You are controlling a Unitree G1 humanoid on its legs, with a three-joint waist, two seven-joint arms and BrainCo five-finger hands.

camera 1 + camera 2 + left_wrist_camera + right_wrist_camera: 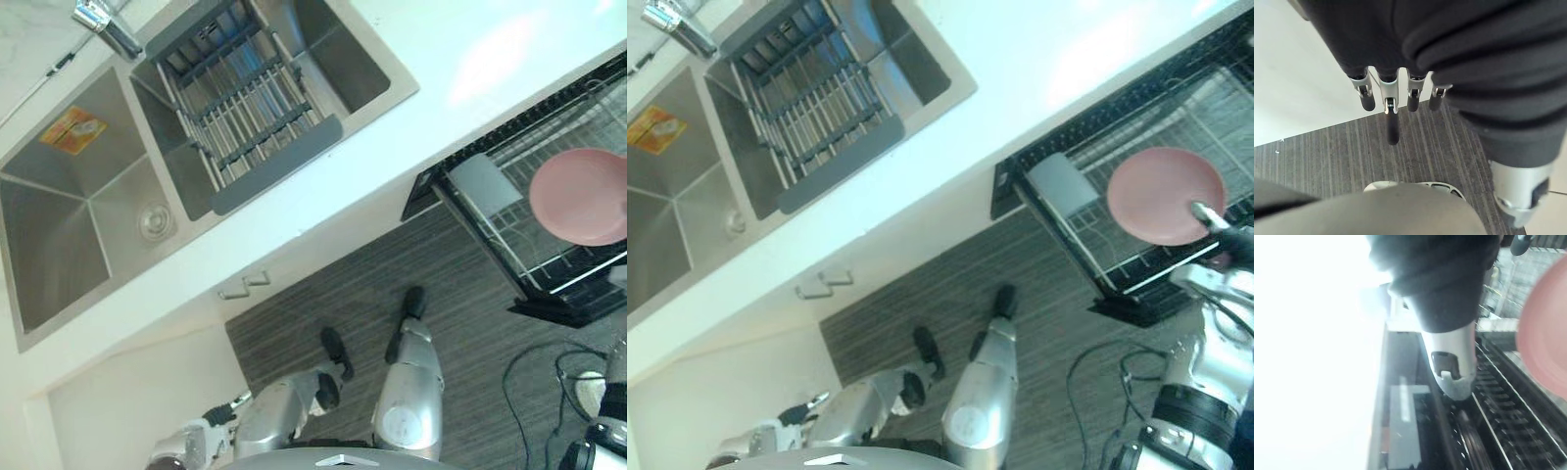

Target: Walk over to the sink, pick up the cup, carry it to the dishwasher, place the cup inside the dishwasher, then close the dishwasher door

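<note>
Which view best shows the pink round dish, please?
The right eye view: the whole pink round dish shows over the black wire dishwasher rack, right hand at its rim. The left eye view crops its side; the right wrist view catches one pink edge.

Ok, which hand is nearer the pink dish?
Right. The right hand is at the edge of the pink dish above the dishwasher rack; the left hand hangs over the floor, far off.
</note>
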